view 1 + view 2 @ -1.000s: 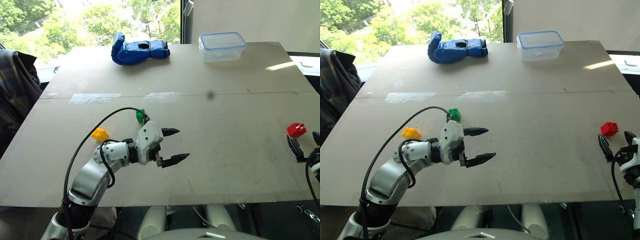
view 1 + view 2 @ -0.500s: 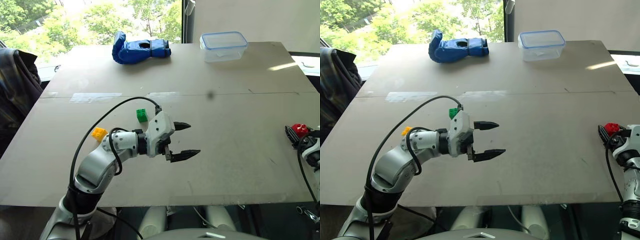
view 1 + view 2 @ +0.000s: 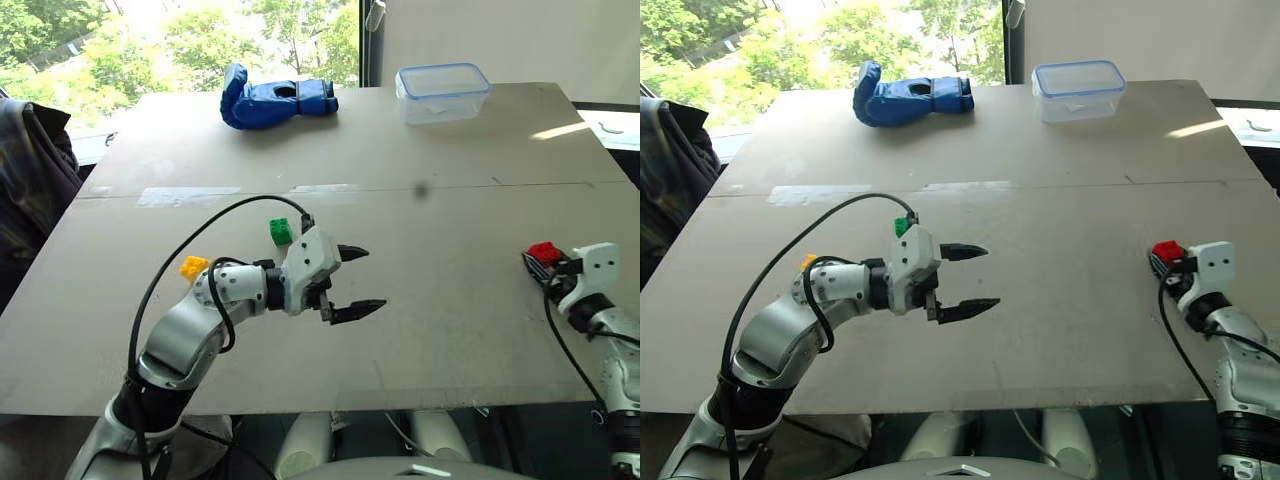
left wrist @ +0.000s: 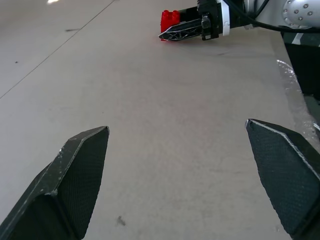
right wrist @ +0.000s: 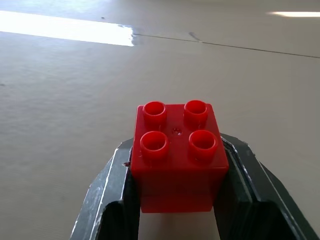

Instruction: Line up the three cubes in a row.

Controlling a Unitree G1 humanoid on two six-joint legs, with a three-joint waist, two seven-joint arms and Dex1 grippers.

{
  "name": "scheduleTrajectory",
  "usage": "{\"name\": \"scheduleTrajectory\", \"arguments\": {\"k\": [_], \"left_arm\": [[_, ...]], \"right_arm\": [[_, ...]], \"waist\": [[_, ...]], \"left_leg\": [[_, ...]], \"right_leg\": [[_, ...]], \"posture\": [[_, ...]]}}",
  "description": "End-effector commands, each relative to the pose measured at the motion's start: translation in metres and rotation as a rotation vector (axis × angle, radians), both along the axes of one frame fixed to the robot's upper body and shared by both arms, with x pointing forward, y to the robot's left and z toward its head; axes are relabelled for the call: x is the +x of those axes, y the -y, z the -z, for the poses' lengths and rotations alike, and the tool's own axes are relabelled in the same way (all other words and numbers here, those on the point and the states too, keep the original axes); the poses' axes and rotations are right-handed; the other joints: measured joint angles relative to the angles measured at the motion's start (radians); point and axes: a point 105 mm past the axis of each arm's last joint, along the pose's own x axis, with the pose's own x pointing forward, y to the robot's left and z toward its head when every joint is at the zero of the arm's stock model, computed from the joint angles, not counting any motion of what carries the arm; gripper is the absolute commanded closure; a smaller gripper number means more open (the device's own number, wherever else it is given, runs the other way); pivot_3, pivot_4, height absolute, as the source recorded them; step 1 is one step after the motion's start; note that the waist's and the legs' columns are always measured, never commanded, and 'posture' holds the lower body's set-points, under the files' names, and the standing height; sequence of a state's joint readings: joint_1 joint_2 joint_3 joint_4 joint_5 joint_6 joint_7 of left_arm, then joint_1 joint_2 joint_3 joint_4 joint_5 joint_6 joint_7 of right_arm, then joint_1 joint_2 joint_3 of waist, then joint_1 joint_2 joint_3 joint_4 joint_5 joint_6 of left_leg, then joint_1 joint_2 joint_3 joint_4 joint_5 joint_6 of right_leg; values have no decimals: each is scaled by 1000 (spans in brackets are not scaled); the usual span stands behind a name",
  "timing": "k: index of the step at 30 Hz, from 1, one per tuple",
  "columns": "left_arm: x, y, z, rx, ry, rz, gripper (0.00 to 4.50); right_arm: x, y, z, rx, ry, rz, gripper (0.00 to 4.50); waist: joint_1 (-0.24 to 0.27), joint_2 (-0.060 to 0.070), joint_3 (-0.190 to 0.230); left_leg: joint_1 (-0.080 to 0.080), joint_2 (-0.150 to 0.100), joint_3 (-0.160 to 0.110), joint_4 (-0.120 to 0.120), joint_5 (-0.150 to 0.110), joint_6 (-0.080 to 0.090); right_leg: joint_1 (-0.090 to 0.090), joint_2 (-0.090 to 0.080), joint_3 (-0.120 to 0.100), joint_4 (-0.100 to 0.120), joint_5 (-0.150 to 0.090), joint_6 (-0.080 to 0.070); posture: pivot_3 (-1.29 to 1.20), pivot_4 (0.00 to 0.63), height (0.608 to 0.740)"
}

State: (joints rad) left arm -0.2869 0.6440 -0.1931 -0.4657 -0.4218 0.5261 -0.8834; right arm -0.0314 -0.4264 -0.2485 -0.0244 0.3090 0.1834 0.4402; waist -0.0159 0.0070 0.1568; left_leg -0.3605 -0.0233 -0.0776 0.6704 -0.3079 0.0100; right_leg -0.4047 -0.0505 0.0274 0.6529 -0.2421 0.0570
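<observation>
Now that its jaws have clamped shut, the right gripper (image 3: 1167, 262) is carrying the small red studded plastic brick (image 5: 177, 154) inward toward the green studded brick (image 3: 281, 231) and yellow studded brick (image 3: 192, 267), while the left gripper (image 3: 355, 281) is idling wide open.

Red cube (image 5: 177, 155): bright red, four round studs on top.
Green cube (image 3: 281, 231): vivid green.
Yellow cube (image 3: 192, 267): yellow-orange.
Fingers (image 4: 75, 182): black, fine cross-hatched texture.
Glove (image 3: 275, 98): blue, darker opening.
Box (image 3: 443, 92): clear, pale blue-tinted lid rim.
Worktop (image 3: 450, 200): dull beige-grey, pale whitish strip across the middle.
Left arm (image 3: 185, 335): silver-grey, black cable.
</observation>
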Motion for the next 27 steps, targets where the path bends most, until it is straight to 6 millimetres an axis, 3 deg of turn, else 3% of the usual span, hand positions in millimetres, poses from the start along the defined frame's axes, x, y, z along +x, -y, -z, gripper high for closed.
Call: {"name": "scheduleTrajectory", "arguments": {"k": [1, 5, 9, 17, 27], "left_arm": [[2, -7, -8, 4, 61, -2, 0], [1, -13, -11, 15, 88, 6, 0], [1, -16, -14, 7, 93, 17, 0], [-8, -16, -25, -74, 52, 112, 0], [-9, -14, -26, -78, 52, 151, 0]], "right_arm": [[1, -39, -11, 16, 26, -27, 3127], [3, -68, -5, 32, -3, 2, 3127], [4, -68, 2, 86, -33, 121, 3127], [-2, -77, 5, 66, -51, 165, 3127], [-7, -69, 8, 40, -71, 185, 3127]], "waist": [[3, 0, 0], [3, -2, 1], [3, -3, 1], [1, -4, 2], [0, -5, 2]], "left_leg": [[0, 0, 0, 0, 0, 0], [-1, -1, 0, 0, 1, -3], [-1, -1, 0, 0, 2, -4], [-1, -1, 0, 0, 2, -4], [-1, -1, 0, 0, 0, -1]], "right_leg": [[-1, 0, 0, 1, 0, 0], [-1, -1, 0, 1, 0, 0], [-3, -1, 0, 2, 0, 0], [-4, 0, 0, 4, 0, 0], [-4, 0, 0, 5, 0, 0]], "posture": [[0, 150, 740], [0, 150, 740], [0, 150, 740], [0, 150, 740], [0, 150, 740]]}}
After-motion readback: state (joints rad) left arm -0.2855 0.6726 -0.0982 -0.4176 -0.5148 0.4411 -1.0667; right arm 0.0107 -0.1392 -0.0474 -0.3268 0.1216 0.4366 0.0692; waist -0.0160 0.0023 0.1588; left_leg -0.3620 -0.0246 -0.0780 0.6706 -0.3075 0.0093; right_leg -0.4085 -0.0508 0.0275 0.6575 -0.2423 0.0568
